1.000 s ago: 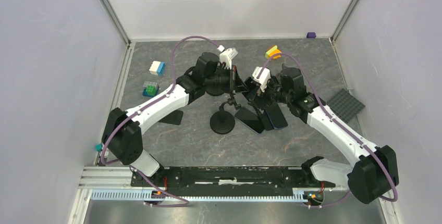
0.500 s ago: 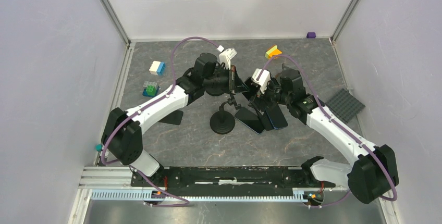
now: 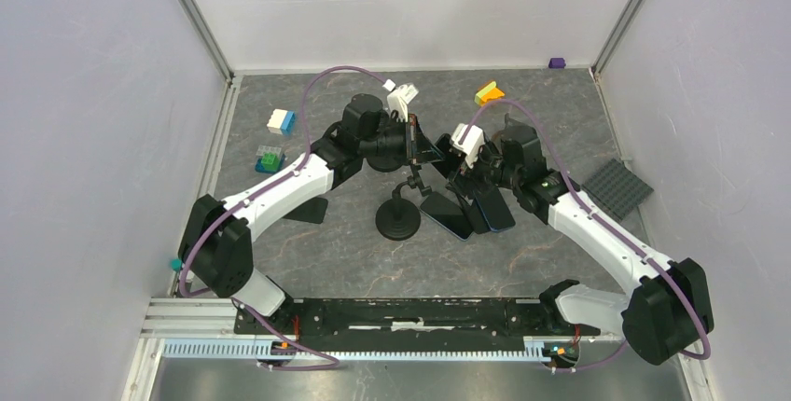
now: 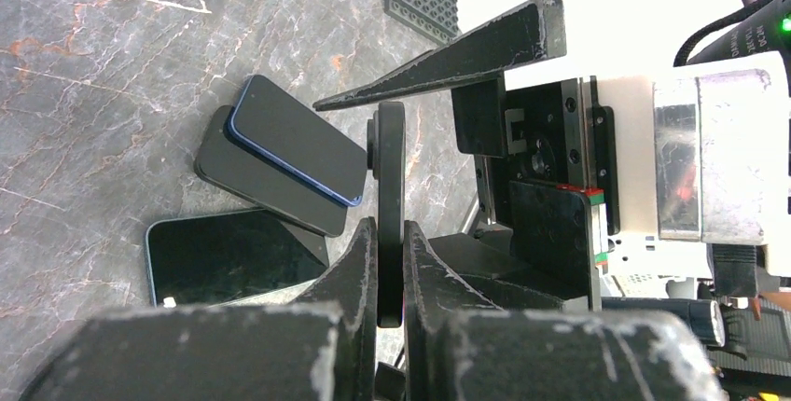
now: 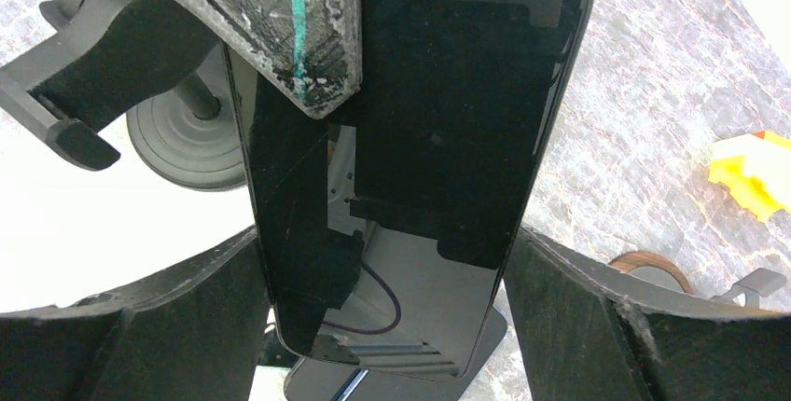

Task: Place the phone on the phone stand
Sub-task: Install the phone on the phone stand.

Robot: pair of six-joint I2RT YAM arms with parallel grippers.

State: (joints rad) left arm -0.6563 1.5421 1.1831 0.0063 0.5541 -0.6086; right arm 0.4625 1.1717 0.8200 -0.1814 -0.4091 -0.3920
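The black phone stand (image 3: 398, 220) rests on its round base mid-table, its stem rising to a cradle arm. My left gripper (image 3: 413, 145) (image 4: 390, 224) is shut on a black phone's edge. In the right wrist view the black phone (image 5: 420, 121) stands upright between the fingers of my right gripper (image 5: 387, 233), which touch both its long edges. The stand's base (image 5: 182, 145) and a cradle arm (image 5: 65, 93) lie just left of the phone. From above, the right gripper (image 3: 446, 166) faces the left one across the stand, and the held phone is mostly hidden.
Other phones (image 3: 466, 213) (image 4: 294, 145) lie overlapped on the table right of the stand's base. Toy blocks (image 3: 281, 121) (image 3: 269, 158) sit at the left and a yellow-orange one (image 3: 488, 94) at the back. A dark studded plate (image 3: 616, 186) lies at the right, a flat black piece (image 3: 308, 210) at the left.
The left wrist has shifted slightly left and back, still holding the phone's edge. The right jaws have narrowed a little onto the phone.
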